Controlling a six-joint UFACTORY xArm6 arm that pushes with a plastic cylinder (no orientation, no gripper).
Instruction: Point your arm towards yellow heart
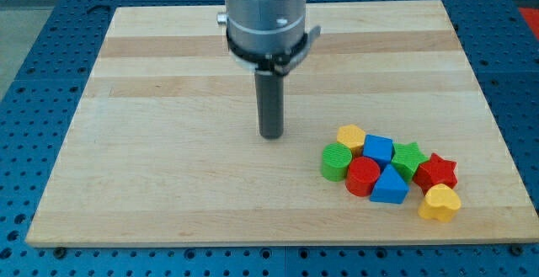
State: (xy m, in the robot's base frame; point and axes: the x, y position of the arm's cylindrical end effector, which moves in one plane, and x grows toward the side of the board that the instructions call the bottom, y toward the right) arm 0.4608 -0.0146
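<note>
The yellow heart [440,202] lies at the lower right of the wooden board [168,100], at the right end of a cluster of blocks. My tip [271,135] is moving low over the board near the middle, well to the upper left of the heart and left of the whole cluster. It touches no block. The rod hangs straight down from the grey arm body at the view's top.
The cluster holds a yellow pentagon-like block [350,136], a blue cube [378,149], a green cylinder [336,161], a red cylinder [363,176], a blue triangle [389,185], a green star [409,158] and a red star [437,172]. The board's bottom edge runs just below the heart.
</note>
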